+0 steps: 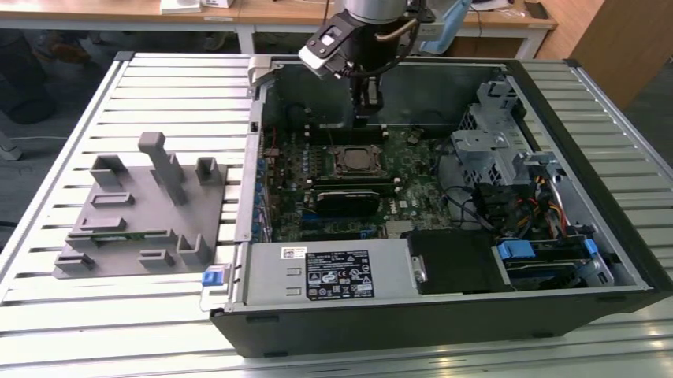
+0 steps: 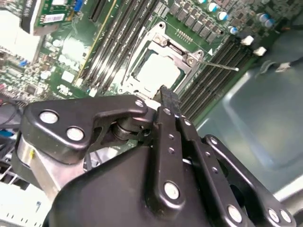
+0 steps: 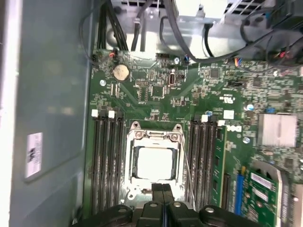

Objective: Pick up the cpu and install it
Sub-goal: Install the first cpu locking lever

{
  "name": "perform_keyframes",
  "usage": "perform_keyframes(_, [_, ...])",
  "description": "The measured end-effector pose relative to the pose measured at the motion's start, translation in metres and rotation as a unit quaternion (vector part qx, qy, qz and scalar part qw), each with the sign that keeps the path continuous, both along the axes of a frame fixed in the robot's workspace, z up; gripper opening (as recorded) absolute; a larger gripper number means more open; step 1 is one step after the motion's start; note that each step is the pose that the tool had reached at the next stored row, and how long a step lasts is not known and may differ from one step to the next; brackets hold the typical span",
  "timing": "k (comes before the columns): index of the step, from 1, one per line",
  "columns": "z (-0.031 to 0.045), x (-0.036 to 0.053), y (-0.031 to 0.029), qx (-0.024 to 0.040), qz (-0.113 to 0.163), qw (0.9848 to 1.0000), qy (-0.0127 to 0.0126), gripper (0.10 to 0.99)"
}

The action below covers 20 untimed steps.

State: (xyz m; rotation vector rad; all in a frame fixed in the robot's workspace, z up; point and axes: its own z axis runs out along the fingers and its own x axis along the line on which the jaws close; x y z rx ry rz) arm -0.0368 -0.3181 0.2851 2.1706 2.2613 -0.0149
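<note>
Links of the gripper [image 3: 163, 187] are hiding the near edge of the socket frame [image 3: 154, 135] in both wrist views. Its fingers are pressing together, empty, hanging over that edge. The cpu [image 3: 154, 163] is lying flat inside the frame, with memory slots [image 3: 106, 161] flanking it and a thin lever [image 3: 186, 165] alongside.

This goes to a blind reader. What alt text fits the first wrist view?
A pale square cpu lies inside the socket frame of a green motherboard, between rows of memory slots. The gripper, shut and empty, hangs by the frame's edge.
</note>
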Motion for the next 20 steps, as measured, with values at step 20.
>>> perform_keyframes(20, [-0.0005, 0.0, 0.001, 0.0, 0.143, 0.9898, -0.0008, 0.106])
